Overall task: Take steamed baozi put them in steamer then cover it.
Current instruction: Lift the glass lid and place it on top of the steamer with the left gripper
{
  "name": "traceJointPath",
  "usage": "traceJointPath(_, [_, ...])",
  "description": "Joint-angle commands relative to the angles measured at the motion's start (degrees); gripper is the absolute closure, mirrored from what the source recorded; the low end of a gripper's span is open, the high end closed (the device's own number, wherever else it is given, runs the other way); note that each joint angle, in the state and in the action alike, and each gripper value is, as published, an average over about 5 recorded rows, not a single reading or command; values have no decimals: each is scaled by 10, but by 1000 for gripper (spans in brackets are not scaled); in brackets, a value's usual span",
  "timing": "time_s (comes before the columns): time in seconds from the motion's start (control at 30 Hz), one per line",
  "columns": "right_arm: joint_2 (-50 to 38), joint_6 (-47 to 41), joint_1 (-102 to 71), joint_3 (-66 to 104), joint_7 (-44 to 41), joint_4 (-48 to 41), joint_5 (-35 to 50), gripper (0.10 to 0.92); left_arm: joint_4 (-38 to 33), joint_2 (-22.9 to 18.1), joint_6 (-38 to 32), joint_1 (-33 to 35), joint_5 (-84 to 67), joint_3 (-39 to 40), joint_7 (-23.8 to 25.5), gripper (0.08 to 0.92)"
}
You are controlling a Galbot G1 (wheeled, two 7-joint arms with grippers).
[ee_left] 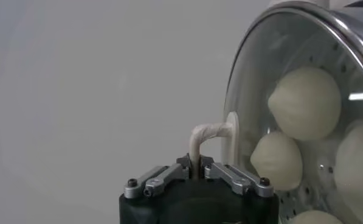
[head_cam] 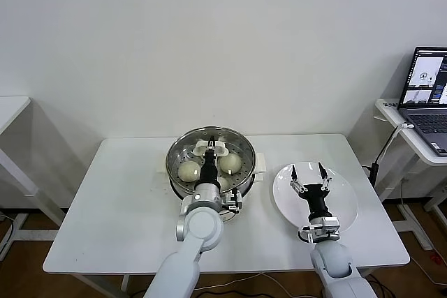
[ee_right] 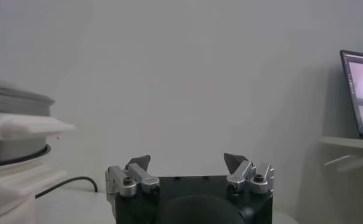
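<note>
Head view: left gripper fingers pinching cover handle over steamer; right gripper fingers spread.

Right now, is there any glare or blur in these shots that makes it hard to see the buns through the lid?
Left wrist view: a bright streak reflects on the glass lid, yet the baozi behind it stay readable, slightly soft; the left hand on the lid handle is sharp. Head view: the lid barely glares. Right wrist view: the steamer edge is blurred.
</note>
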Motion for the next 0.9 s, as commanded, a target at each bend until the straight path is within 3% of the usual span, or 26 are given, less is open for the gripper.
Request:
traceJointPath(0.03, [0,1,1,0,0,0,-1,203,7,-2,1,-3,-5,-2,-2,811])
traceJointPath(0.57, [1,0,6,-3,0,0,-5,203,3,-2,-7,0,-16,-11,0,794])
traceJointPath(0.9, [1,0,4,-3,0,1,-6,203,-41,10,-6,16,-33,-9,-1,528])
